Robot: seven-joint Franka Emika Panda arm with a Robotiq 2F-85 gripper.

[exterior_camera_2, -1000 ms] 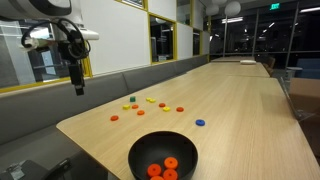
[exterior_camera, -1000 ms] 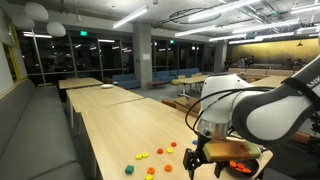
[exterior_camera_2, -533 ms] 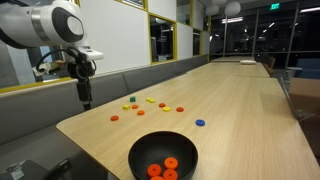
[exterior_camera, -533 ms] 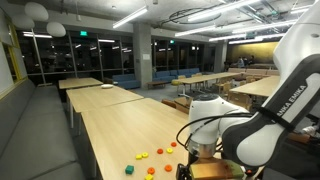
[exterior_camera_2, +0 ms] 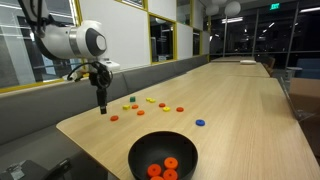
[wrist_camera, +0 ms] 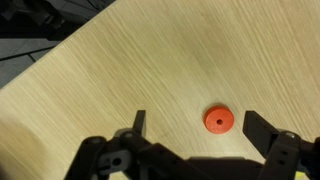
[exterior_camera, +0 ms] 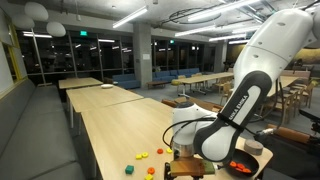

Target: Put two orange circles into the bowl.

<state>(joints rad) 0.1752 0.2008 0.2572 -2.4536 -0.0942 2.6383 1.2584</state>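
Note:
My gripper [wrist_camera: 200, 125] is open and empty, its two fingers either side of one orange circle [wrist_camera: 218, 119] lying flat on the wooden table; that circle has a small hole in its middle. In an exterior view the gripper [exterior_camera_2: 102, 106] points down just above the table beside this orange circle [exterior_camera_2: 113, 117]. More orange circles [exterior_camera_2: 165, 105] [exterior_camera_2: 180, 109] lie further along. The black bowl [exterior_camera_2: 185, 145] stands at the near table edge with orange discs [exterior_camera_2: 160, 169] inside. In an exterior view the arm hides a small part of the bowl [exterior_camera: 246, 163].
Yellow discs [exterior_camera_2: 151, 101], a blue disc [exterior_camera_2: 200, 123] and a green-blue piece [exterior_camera_2: 127, 106] lie scattered among the orange ones. The table edge [exterior_camera_2: 75, 135] runs close to the gripper. Loose discs also show in an exterior view [exterior_camera: 143, 155]. A bench runs beside the table.
The arm has shifted a little sideways and come down, bringing the open gripper over the nearest orange circle. The discs and bowl have not moved.

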